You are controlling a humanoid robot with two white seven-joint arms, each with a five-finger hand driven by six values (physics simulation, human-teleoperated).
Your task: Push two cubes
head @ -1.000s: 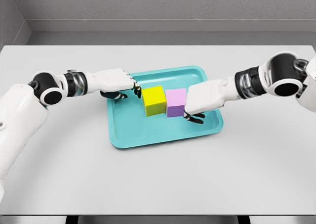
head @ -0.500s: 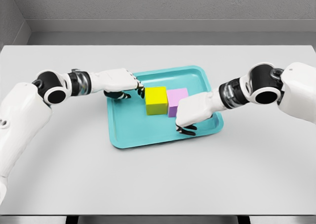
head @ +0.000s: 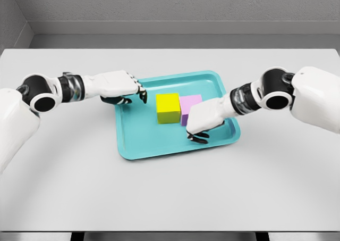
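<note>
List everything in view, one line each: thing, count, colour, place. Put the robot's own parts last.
table: one, light grey, fills most of the view.
tray: one, teal, on the table at the middle.
yellow cube: one, yellow, in the tray, left of the purple cube and against it.
purple cube: one, light purple, in the tray, partly hidden by the right hand.
wall: grey, behind the table.
left hand: one, white with dark fingertips, over the tray's left rim, apart from the yellow cube, holding nothing.
right hand: one, white, in the tray in front of the purple cube, holding nothing.
</note>
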